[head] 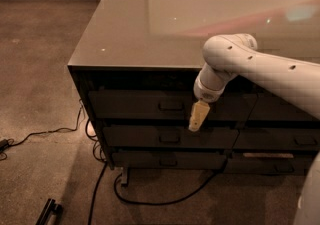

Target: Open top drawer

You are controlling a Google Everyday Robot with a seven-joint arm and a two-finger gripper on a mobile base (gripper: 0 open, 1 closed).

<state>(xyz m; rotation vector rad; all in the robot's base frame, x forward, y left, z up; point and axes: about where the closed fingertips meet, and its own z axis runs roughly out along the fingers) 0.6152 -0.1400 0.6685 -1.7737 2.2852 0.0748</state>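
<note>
The top drawer (135, 105) is the wide dark grey-brown front just under the tabletop, shut flush with the stack. Its small rectangular handle (171, 105) sits at the centre. My white arm reaches in from the right. My gripper (198, 117) hangs with its cream-coloured tip pointing down, in front of the top drawer's lower edge and just right of the handle. It does not touch the handle.
Two narrower drawers (170, 138) lie below the top one, and a right-hand stack (290, 119) stands beside them. The glossy tabletop (165, 24) overhangs above. Black cables (100, 169) run over the carpet at the cabinet's foot. A dark bar (47, 211) lies bottom left.
</note>
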